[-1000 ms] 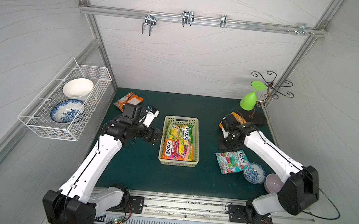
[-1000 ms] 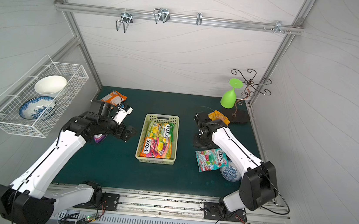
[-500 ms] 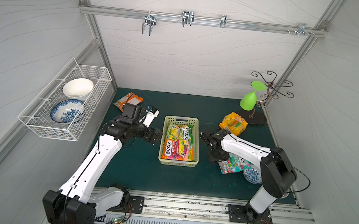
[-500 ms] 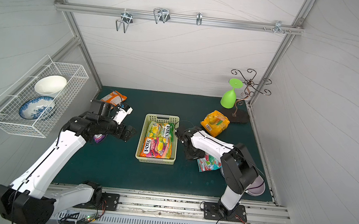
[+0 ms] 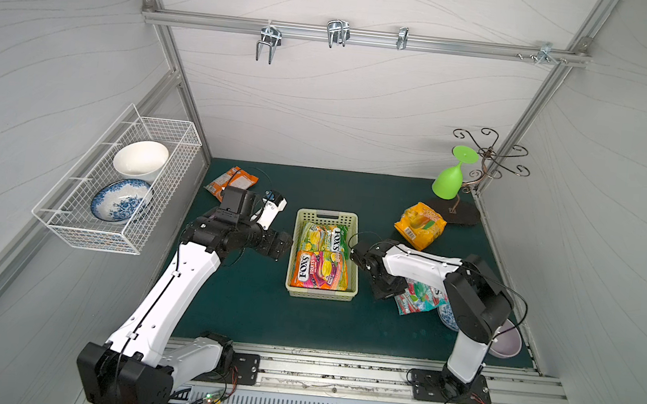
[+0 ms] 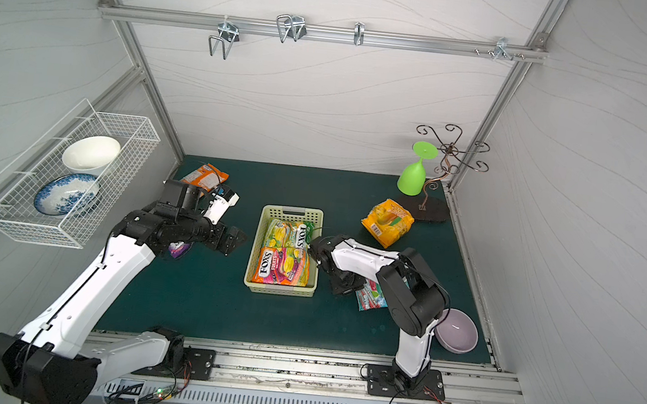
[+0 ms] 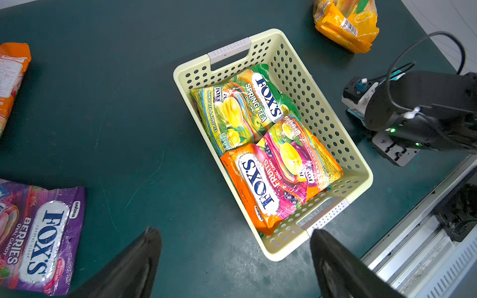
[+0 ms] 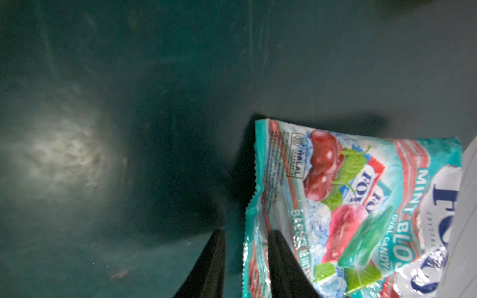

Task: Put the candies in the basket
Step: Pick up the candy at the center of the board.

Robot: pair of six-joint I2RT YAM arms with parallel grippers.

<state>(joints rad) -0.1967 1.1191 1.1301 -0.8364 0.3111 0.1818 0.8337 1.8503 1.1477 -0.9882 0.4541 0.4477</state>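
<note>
The right tool (image 8: 247, 232) is hard to read. Its two black fingers stand a narrow gap apart, and the crimped edge of the teal bag (image 8: 348, 206) shows in that gap, but I cannot tell whether they pinch it. The wrist picture is dim and soft, and the bag runs off its edge with the FOX'S mark cut short. In both top views this tool is hidden beneath its own wrist, and the right arm (image 5: 422, 262) covers most of that bag.

The left tool (image 7: 235, 231) gapes wide with nothing in it, above the bare dark green counter (image 7: 103, 116). Just ahead of it sits the basket (image 7: 317, 103), pale yellow-green plastic with round-holed walls. It holds a glossy green bag (image 7: 240, 108) and an orange-and-pink bag (image 7: 278, 180), flat and side by side. A shiny purple bag (image 7: 44, 237) lies beside one finger, cut off. Farther out, an orange bag (image 7: 10, 77) and a crinkled yellow bag (image 7: 346, 25) are both cropped.
</note>
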